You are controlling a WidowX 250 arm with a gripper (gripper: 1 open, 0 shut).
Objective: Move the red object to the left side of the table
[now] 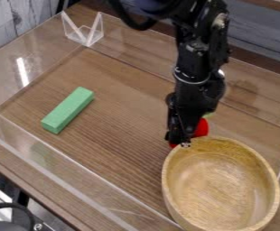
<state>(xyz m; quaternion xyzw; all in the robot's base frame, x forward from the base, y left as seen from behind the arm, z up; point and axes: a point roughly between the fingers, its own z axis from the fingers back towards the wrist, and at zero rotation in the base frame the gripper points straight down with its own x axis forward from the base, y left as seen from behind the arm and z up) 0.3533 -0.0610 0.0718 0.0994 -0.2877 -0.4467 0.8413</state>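
Note:
The red object shows as a small red patch low between the black fingers of my gripper, which is shut on it. It sits at or just above the brown wood-grain table, right of centre, close to the rim of the wooden bowl. Most of the toy is hidden by the fingers, and I cannot tell if it touches the tabletop. The black arm comes down from the top of the view.
A light wooden bowl fills the front right corner. A green rectangular block lies on the left part of the table. Low clear acrylic walls border the tabletop, with a clear stand at the back left.

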